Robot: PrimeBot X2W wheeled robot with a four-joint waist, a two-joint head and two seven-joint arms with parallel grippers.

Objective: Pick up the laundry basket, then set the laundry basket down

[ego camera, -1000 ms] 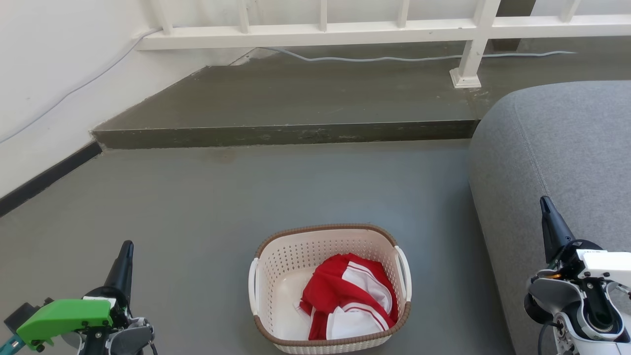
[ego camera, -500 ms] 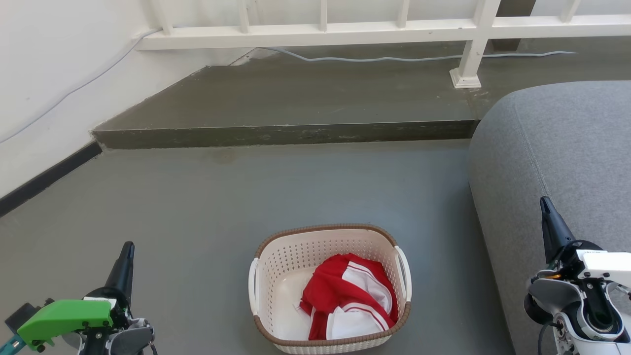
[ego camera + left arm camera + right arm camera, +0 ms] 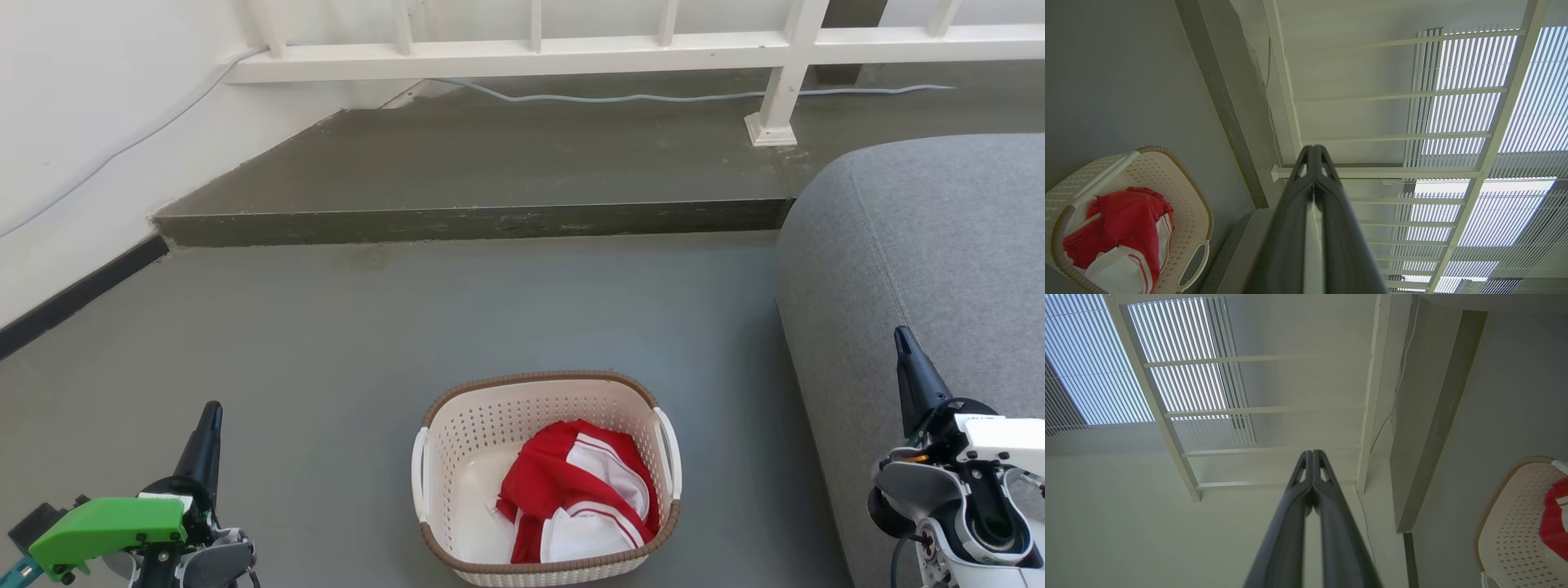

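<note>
The laundry basket sits on the grey floor at six o'clock in the head view, with a red and white garment heaped in its right half. The left gripper hangs at eight o'clock, well apart from the basket. Its fingers are pressed together with nothing between them. The right gripper, at four o'clock before the grey sofa, is likewise closed and empty.

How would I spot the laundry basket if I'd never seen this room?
Look at the grey floor beside the big grey sofa. The laundry basket sits there: cream with little holes, a brown rim, and red-and-white clothes inside.
</note>
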